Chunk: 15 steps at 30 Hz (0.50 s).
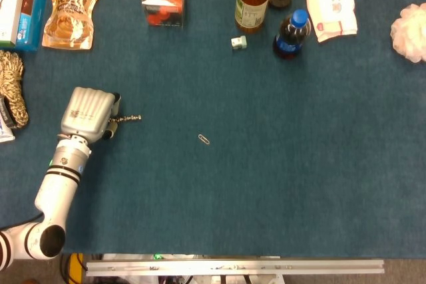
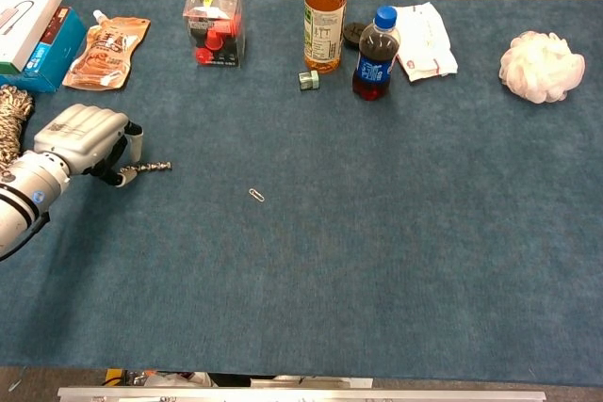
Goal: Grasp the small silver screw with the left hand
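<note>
Head view: the left hand (image 1: 88, 114) lies knuckles-up on the blue table (image 1: 279, 164), fingers curled down around the near end of the small silver screw (image 1: 128, 119), which lies flat and pokes out to the right. Whether the fingers actually pinch it, I cannot tell. A paper clip (image 1: 204, 140) lies well apart.

Chest view: the left hand (image 2: 85, 141) covers the small silver screw's (image 2: 151, 168) head end; the shaft touches the table (image 2: 396, 233).

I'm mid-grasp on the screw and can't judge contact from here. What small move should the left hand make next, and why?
Probably close the fingers a little more on the near end of the small silver screw before lifting. The left hand sits over that end with fingers curled around it, yet the screw lies flat on the table with its tip sticking out, so a firm pinch isn't confirmed.
</note>
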Available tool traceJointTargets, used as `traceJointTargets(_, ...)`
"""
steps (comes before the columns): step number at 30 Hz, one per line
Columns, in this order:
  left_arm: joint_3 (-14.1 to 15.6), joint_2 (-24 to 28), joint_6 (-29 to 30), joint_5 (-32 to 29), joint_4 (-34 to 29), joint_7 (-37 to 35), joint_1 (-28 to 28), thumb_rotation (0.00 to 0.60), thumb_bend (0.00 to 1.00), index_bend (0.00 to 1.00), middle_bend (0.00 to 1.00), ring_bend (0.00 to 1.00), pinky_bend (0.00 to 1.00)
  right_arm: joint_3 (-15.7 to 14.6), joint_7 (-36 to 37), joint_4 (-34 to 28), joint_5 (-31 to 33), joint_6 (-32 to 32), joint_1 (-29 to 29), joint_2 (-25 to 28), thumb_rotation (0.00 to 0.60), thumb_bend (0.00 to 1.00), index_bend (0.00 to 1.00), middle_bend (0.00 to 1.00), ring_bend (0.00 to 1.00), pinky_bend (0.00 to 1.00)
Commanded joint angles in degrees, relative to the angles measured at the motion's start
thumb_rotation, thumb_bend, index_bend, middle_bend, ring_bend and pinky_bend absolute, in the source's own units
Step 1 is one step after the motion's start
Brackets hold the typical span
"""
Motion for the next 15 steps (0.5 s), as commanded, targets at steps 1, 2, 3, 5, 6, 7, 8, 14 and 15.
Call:
traceJointTargets(1,0.12,-0.15,0.03,-0.39,0.06,0.22,-0.10,0.600,0.28,0.52,0.76,0.72,0.72,-0.04,0.24,0.27,0.03,-0.03,-0.05,-0.09,0.600,0.19,0.41,0.50,0.52,0.60)
traceJointTargets(2,0.11,-0.20,0.03,-0.56,0.10,0.27,-0.15,0.600,0.28,0.52,0.76,0.72,0.72,-0.05,0.33,0.36,0.01,-0.03,-0.06,-0.11,0.600,0.19,0.41,0.50,0.52,0.60)
traceJointTargets(3,0.13,-0.23,0.00,-0.71,0.15,0.33,-0.19,0.600,0.28,0.52,0.76,0.72,0.72,-0.05,0.38,0.40,-0.01,-0.01,-0.06,-0.12,0.600,0.19,0.41,0.50,0.52,0.60)
traceJointTargets(5,0.18,-0.19,-0.09,-1.10,0.13,0.57,-0.32,0.600,0.28,0.52,0.76,0.72,0.72,-0.04,0.47,0.44,-0.01,0.06,-0.11,-0.09,0.600,0.19,0.41,0.50,0.52,0.60)
traceJointTargets(6,0.20,-0.14,-0.10,-1.25,0.03,0.64,-0.37,0.600,0.28,0.52,0.76,0.72,0.72,-0.03,0.51,0.48,0.01,0.09,-0.14,-0.08,0.600,0.19,0.41,0.50,0.52,0.60)
traceJointTargets(7,0.23,-0.07,-0.05,-1.34,-0.09,0.73,-0.42,0.600,0.28,0.52,0.76,0.72,0.72,-0.03,0.56,0.51,0.01,0.15,-0.17,-0.07,0.600,0.19,0.41,0.50,0.52,0.60)
traceJointTargets(8,0.27,-0.06,0.04,-1.34,-0.14,0.80,-0.45,0.600,0.28,0.52,0.76,0.72,0.72,-0.02,0.57,0.52,0.01,0.17,-0.19,-0.07,0.600,0.19,0.41,0.50,0.52,0.60)
traceJointTargets(14,0.30,-0.12,-0.15,-2.02,-0.14,1.07,-0.89,0.600,0.28,0.53,0.76,0.72,0.72,-0.07,0.68,0.63,-0.05,0.23,-0.28,-0.15,0.600,0.19,0.41,0.50,0.52,0.60)
traceJointTargets(15,0.28,-0.14,-0.14,-2.07,-0.07,1.11,-0.97,0.600,0.29,0.53,0.76,0.72,0.72,-0.07,0.67,0.63,-0.06,0.30,-0.32,-0.15,0.600,0.19,0.41,0.50,0.52,0.60)
